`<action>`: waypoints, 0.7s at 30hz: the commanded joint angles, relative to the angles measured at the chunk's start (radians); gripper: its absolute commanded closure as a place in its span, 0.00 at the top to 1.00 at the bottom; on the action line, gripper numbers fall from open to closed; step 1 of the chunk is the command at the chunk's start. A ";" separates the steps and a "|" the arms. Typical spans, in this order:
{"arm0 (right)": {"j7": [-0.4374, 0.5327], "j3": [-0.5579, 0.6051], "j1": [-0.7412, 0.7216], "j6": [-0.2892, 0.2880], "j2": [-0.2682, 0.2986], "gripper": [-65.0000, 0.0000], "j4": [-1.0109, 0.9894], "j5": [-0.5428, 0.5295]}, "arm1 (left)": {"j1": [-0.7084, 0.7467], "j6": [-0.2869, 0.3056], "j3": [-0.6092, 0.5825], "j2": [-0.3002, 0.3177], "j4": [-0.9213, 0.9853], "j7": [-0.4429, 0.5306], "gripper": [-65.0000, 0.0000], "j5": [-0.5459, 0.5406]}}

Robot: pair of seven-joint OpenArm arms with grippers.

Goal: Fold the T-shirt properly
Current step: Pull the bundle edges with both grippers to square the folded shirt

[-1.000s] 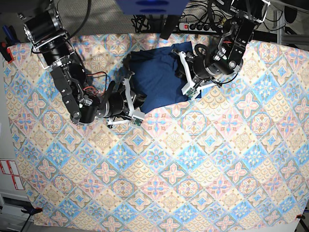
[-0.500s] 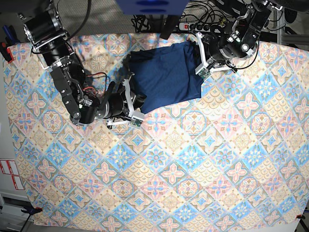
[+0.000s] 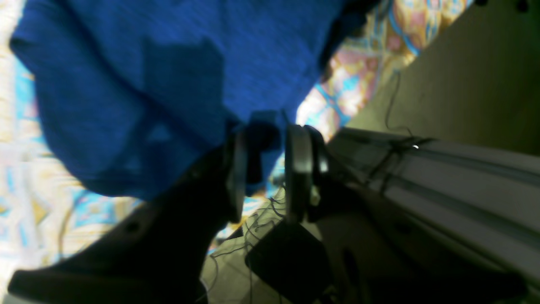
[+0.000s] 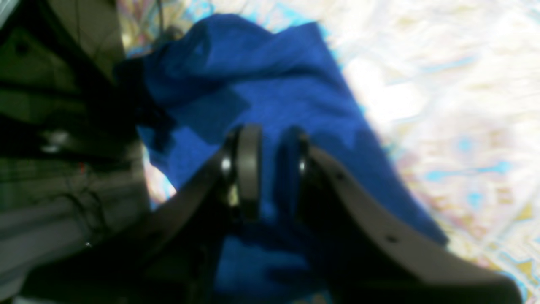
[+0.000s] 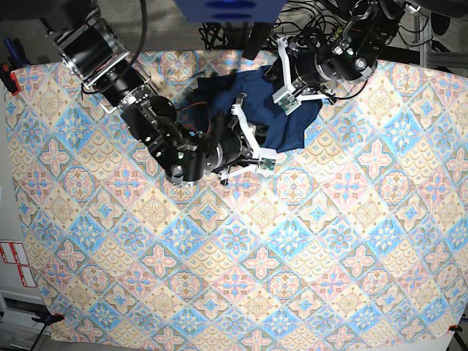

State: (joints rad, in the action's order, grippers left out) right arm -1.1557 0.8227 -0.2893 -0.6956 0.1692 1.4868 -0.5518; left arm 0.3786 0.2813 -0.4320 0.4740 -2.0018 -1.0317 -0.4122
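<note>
The dark navy T-shirt lies spread at the far middle of the patterned tablecloth, below my two grippers. My left gripper is at the shirt's far edge. In the left wrist view the left gripper is part open above the blue cloth. My right gripper is over the shirt's middle. In the right wrist view the right gripper hovers over blue cloth with its jaws apart. The neck label is hidden.
The pastel tablecloth covers the whole table. A power strip and cables lie just past the far edge. A blue block stands at the top middle. Both arms crowd the far middle.
My right gripper has swung inward and toward the far edge, passing above the shirt. My left gripper has shifted inward. The shirt still looks about as wide as before.
</note>
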 commanded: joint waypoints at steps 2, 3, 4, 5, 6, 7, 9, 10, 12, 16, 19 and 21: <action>0.021 0.022 -0.058 -0.003 -0.021 0.17 0.010 0.045 | -0.008 0.000 -0.018 0.001 -0.018 0.020 0.21 -0.007; 0.024 0.030 -0.070 -0.003 -0.021 0.17 -0.002 0.074 | -0.010 0.000 -0.034 0.001 -0.018 0.020 0.21 -0.006; 0.032 0.034 -0.084 -0.003 -0.021 0.17 -0.018 0.089 | -0.011 0.000 -0.044 0.001 -0.017 0.020 0.21 -0.006; 0.052 0.034 -0.100 -0.003 -0.021 0.17 -0.035 0.089 | -0.011 -0.001 -0.046 0.001 -0.017 0.020 0.21 -0.006; 0.070 0.033 -0.110 -0.003 -0.021 0.17 -0.044 0.089 | -0.011 -0.001 -0.046 0.001 -0.017 0.021 0.21 -0.006; 0.087 0.028 -0.118 -0.003 -0.021 0.17 -0.051 0.089 | -0.013 -0.001 -0.046 0.001 -0.017 0.024 0.21 -0.006; 0.113 0.028 -0.140 -0.003 -0.021 0.17 -0.070 0.089 | -0.016 -0.001 -0.044 -0.001 0.003 0.026 0.21 -0.007; 0.128 0.027 -0.150 -0.003 -0.021 0.17 -0.087 0.089 | -0.019 -0.003 -0.044 -0.005 0.022 0.026 0.21 -0.007; 0.162 0.027 -0.166 -0.003 -0.021 0.17 -0.142 0.091 | -0.045 -0.003 -0.047 -0.028 0.066 0.023 0.21 -0.006; 0.250 0.027 -0.176 -0.003 -0.021 0.17 -0.265 0.105 | -0.063 -0.003 -0.049 -0.037 0.109 0.027 0.21 -0.006; 0.328 0.027 -0.181 -0.003 -0.038 0.17 -0.349 0.180 | -0.088 -0.003 -0.052 -0.047 0.114 0.021 0.21 -0.004; 0.356 0.027 -0.181 -0.003 -0.061 0.17 -0.426 0.244 | -0.097 -0.003 -0.051 -0.048 0.137 0.020 0.21 0.005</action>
State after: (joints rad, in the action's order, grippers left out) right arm -0.8112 0.8551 -0.4435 -0.6918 0.1150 1.0451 -0.2905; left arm 0.2825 0.2775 -0.4847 0.4206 -1.8534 -1.0183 -0.4026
